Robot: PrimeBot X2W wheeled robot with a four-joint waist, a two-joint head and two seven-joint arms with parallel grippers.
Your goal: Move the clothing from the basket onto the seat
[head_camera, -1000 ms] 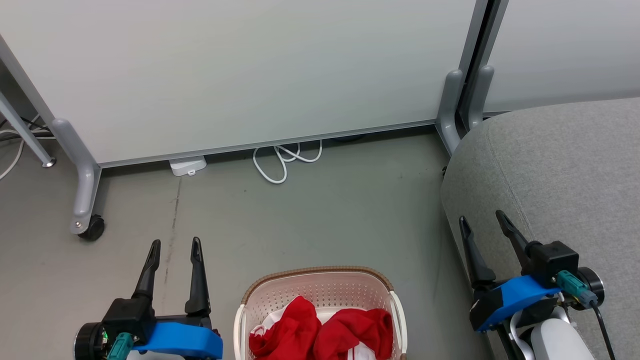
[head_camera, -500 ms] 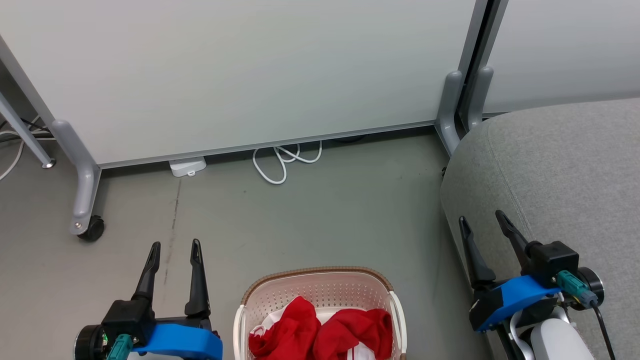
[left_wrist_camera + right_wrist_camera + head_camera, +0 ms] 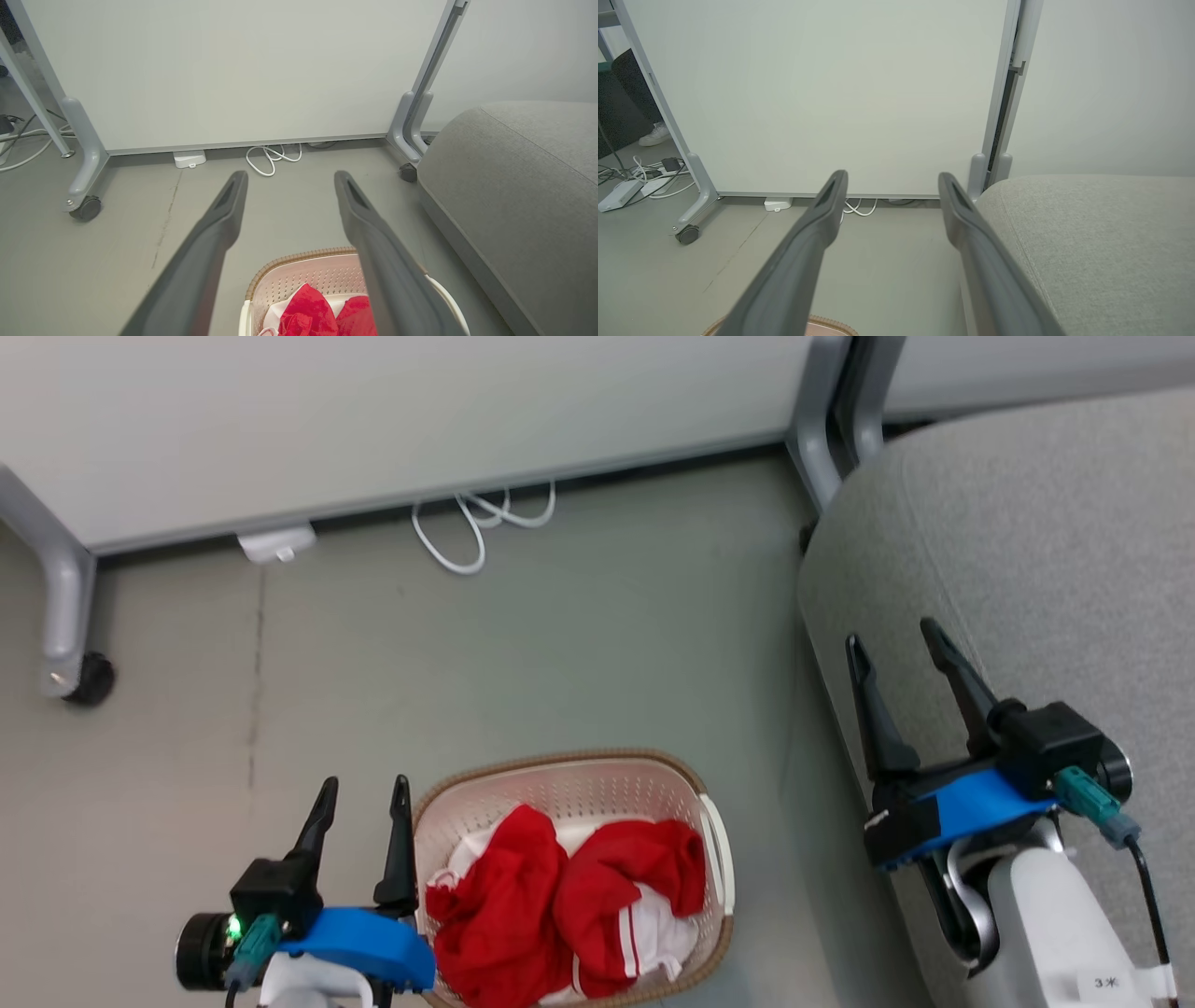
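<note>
Step in hand, my read: first reach into the basket [image 3: 560, 758]; nothing lifted yet. The left pincer [image 3: 364, 784] is at 7 o'clock in head view, jaws spread wide, empty, inner finger just beside the basket's 9 o'clock rim, outside it. The right pincer [image 3: 889, 635] is at 3 o'clock, also wide apart & empty, seen against the rounded edge of the sofa seat [image 3: 1027, 504]. The clothing [image 3: 523, 896] lies bunched in the basket at 6 o'clock. The seat is at 2–3 o'clock, near the basket, not touching.

Doing it well: left pincer is nearest, so swing it over the rim twd 3 o'clock, drop onto the top of a red hump & close deep enough to bite fabric. One piece at a time. They lie tangled, so lift slow & watch the 2nd doesn't trail. Keep fingers off the perforated wall; light basket prob. slides.

Count: 1 basket, 2 red humps w/ white trim = prob. 2 garments, 1 seat, 2 pincers, 1 white cable loop [image 3: 446, 549] at 12 o'clock.
</note>
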